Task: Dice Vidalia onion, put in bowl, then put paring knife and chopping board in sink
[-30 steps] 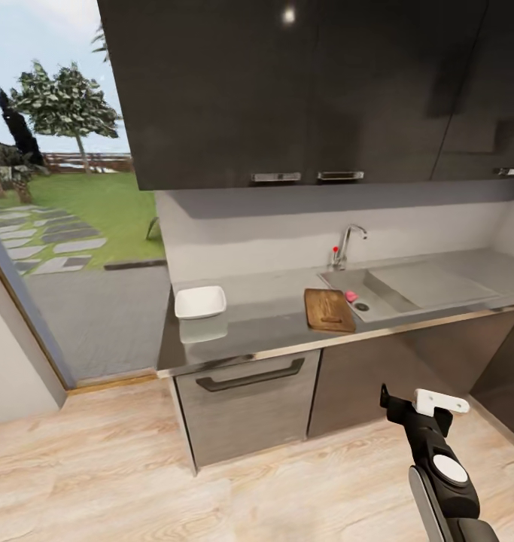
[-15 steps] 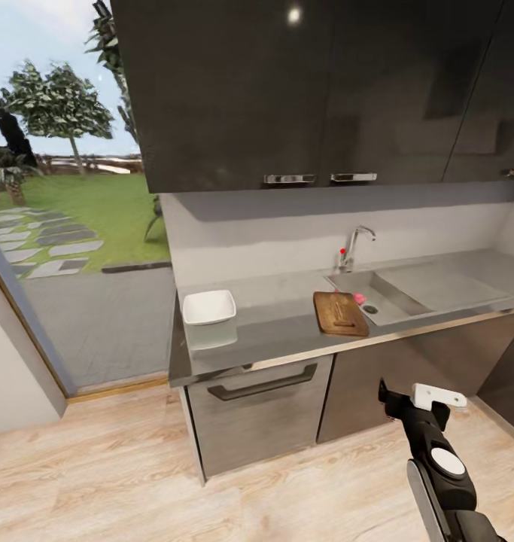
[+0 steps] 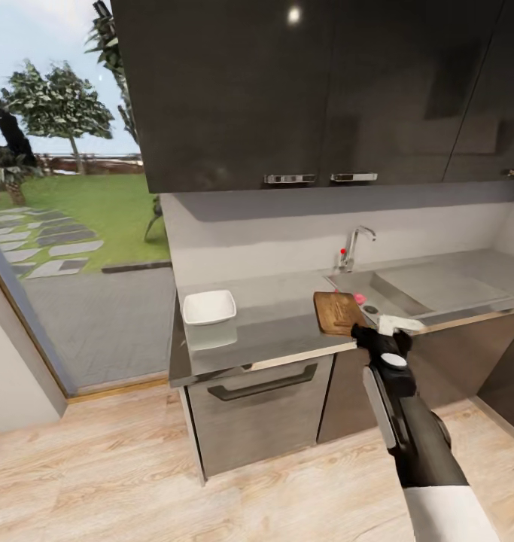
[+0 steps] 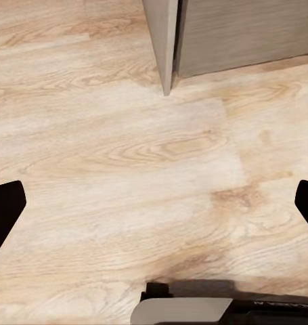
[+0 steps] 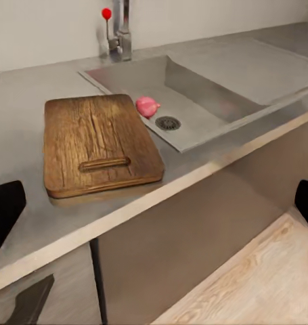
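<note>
Right gripper [image 3: 386, 331] wide apart — just before countertop [image 3: 287, 324] edge, beside chopping board [image 5: 96, 142].

- even, bright daylight comes from the glazed opening at nine o'clock in the head view.
- a small white glare spot sits on the dark upper cabinets [image 3: 294, 14] at twelve o'clock.
- a soft shadow band lies under those cabinets; the countertop [image 3: 279, 316] reflects faintly.
- renders look slightly soft, wrist views sharper; straight lines lean outward at the edges.

Board, onion, bowl on the counter run
Brown chopping board [image 5: 99, 145] lies flat beside the sink [image 5: 194, 84]; pink onion [image 5: 147, 106] by the drain; white bowl [image 3: 208, 307] well apart
</note>
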Motion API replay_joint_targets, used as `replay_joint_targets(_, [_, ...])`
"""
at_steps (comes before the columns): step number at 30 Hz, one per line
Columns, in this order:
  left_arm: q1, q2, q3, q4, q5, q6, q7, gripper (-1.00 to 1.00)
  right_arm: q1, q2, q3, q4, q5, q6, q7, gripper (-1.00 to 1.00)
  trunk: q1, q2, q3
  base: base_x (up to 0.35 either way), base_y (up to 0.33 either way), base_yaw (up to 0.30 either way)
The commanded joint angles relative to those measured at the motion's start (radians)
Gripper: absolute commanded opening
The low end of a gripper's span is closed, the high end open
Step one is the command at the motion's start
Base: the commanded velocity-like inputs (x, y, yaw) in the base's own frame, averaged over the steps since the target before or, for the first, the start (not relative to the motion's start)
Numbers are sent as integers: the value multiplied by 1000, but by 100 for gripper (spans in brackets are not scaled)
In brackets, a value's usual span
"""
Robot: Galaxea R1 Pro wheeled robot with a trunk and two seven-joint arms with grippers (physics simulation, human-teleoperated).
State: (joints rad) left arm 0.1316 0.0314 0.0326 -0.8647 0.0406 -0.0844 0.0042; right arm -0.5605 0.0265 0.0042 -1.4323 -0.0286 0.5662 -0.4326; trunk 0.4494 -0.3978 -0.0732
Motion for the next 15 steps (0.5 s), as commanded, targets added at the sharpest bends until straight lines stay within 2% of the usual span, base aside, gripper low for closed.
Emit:
replay_joint_targets(1, [0, -1, 0, 0, 4, -2, 0, 100, -46, 13, 6, 49, -3, 5, -16, 100, 1, -2, -2, 0, 0, 0])
replay_joint_targets(2, [0, -1, 0, 1, 4, -2, 0, 100, -69, 20, 8, 75, -2, 5, -21, 100, 1, -2, -2, 0, 0, 0])
replay_joint_targets(5, [0, -2, 0, 2, 4, -2, 0, 100, -187, 50, 13, 200, -2, 4, -32, 100, 1, -2, -2, 0, 0, 0])
replay_joint_targets(6, [0, -2, 0, 3, 4, -2, 0, 100, -285, 66, 15, 306, -2, 3, -37, 100, 1, -2, -2, 0, 0, 0])
replay_joint_targets(15, [0, -2, 0, 12, 4, -2, 0, 100, -497, 110, 16, 561, 1, 3, -51, 100, 1, -2, -2, 0, 0, 0])
